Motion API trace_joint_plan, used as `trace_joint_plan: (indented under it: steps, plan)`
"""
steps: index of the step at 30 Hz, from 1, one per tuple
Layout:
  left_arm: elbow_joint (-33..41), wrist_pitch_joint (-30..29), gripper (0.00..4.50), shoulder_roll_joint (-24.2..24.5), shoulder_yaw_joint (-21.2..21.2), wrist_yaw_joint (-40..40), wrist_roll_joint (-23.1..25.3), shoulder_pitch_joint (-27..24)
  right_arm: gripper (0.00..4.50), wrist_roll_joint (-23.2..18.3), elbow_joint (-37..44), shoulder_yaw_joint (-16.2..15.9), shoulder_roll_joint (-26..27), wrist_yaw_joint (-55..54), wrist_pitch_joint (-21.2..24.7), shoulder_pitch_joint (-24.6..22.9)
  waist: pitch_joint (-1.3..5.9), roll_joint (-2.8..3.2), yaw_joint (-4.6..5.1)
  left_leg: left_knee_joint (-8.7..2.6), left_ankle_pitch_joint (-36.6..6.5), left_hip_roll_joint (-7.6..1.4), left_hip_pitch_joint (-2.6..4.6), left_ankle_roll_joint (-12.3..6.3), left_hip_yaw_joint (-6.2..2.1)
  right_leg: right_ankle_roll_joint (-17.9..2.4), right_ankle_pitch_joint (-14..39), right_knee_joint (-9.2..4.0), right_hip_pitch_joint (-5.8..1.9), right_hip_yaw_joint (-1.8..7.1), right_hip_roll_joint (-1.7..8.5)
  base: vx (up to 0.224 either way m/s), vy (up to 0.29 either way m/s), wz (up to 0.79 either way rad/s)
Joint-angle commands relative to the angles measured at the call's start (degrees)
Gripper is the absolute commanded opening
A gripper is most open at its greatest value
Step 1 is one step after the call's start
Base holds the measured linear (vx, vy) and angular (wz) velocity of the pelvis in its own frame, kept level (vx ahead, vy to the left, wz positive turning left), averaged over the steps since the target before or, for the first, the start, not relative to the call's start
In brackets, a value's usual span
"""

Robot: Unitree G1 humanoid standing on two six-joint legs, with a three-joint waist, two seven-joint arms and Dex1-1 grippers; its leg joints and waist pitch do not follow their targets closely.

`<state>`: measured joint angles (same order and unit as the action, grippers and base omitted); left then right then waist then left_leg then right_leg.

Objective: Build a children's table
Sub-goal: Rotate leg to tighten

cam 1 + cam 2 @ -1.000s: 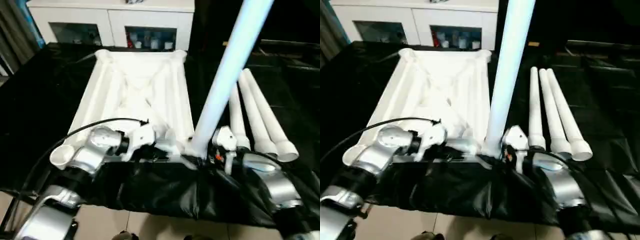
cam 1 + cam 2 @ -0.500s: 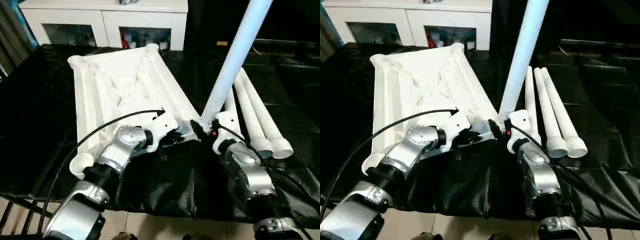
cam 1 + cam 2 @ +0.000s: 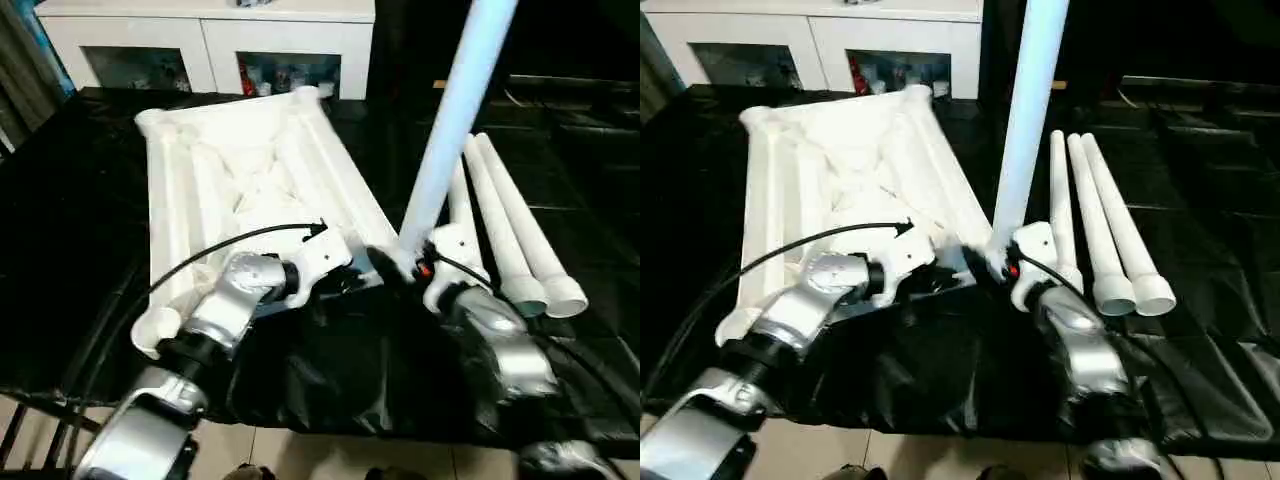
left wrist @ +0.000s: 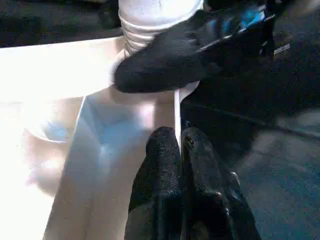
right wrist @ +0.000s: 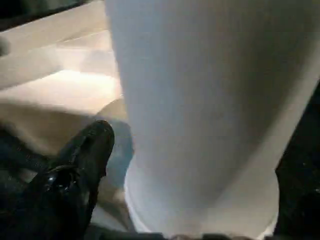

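The white table top [image 3: 240, 170] lies upside down on the black cloth, ribs facing up. One white leg [image 3: 450, 130] stands nearly upright in its near right corner socket. My right gripper [image 3: 400, 262] is at that leg's base. Its fingers stand open on either side of the leg [image 5: 210, 100], and one black finger [image 5: 85, 155] sits just off it. My left gripper [image 4: 181, 145] is shut on the top's near edge beside that corner. Three more legs [image 3: 510, 230] lie side by side to the right.
A white cabinet with glass doors [image 3: 210, 40] stands behind the table. The black cloth [image 3: 330, 370] hangs over the front edge above a tiled floor. A black cable [image 3: 230, 245] arcs over my left forearm.
The standing leg leans less than half a second ago. The right gripper's fingers have spread off it. The view shifted early on, and the left gripper stays shut.
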<state>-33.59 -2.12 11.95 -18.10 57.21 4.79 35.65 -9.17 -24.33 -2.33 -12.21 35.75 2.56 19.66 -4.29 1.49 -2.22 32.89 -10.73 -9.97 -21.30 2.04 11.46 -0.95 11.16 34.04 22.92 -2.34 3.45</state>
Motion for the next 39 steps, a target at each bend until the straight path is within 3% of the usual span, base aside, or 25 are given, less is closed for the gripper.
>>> trace_joint_plan:
  steps: [1,11,19,32,36,39]
  plan:
    - [1.3,1.6,0.00,0.6,-2.4,5.0,-1.7,-1.6,4.23,-1.0,2.9,-2.7,-1.7,6.5,1.4,-1.5,3.38,-0.43,-0.24,-3.30,-7.8,-3.46,0.49,-6.54,-1.60,-15.5,3.1,-3.56,-2.97,2.65,5.01,0.000,0.000,0.00]
    - [2.6,4.4,0.00,7.2,-4.0,19.8,-4.4,-2.5,4.23,-5.0,11.5,-8.2,-12.6,26.9,4.9,-5.4,3.23,-0.53,-1.48,-3.29,-8.5,-3.81,0.61,-6.17,-1.45,-15.2,5.3,-3.48,-2.88,2.56,4.96,0.000,0.000,0.00]
    - [2.1,5.6,0.00,9.5,-5.0,24.0,-4.6,-2.4,3.61,-5.2,13.5,-10.0,-15.1,31.9,6.7,-6.1,3.27,-0.47,-1.88,-3.30,-8.1,-3.90,0.72,-5.94,-1.46,-15.4,5.0,-3.38,-2.71,2.49,4.98,0.000,0.000,0.00]
    - [1.3,5.4,0.00,9.0,-4.5,23.8,-4.9,-2.2,2.80,-6.0,13.9,-9.2,-13.3,29.2,8.7,-6.8,3.33,-0.39,-2.51,-3.21,-7.8,-3.84,0.75,-5.49,-1.45,-15.3,4.4,-3.30,-2.73,2.49,5.03,0.000,0.000,0.00]
    - [0.0,4.4,0.00,6.9,-3.4,18.7,-4.5,-1.3,2.78,-4.7,11.8,-7.1,-9.5,21.2,9.1,-5.9,2.87,-0.40,-2.07,-3.69,-11.5,-3.74,0.86,-3.39,-1.60,-14.2,11.9,-4.11,-2.52,2.53,5.20,0.000,0.000,0.00]
    - [-2.0,2.0,0.00,3.5,-1.8,11.5,-4.1,0.3,2.77,-2.3,5.7,-3.7,-4.6,8.8,7.5,-3.3,2.69,-0.45,-1.22,-4.02,-14.2,-3.50,1.05,-1.09,-1.88,-12.7,17.7,-4.64,-2.21,2.56,5.23,0.000,0.000,0.00]
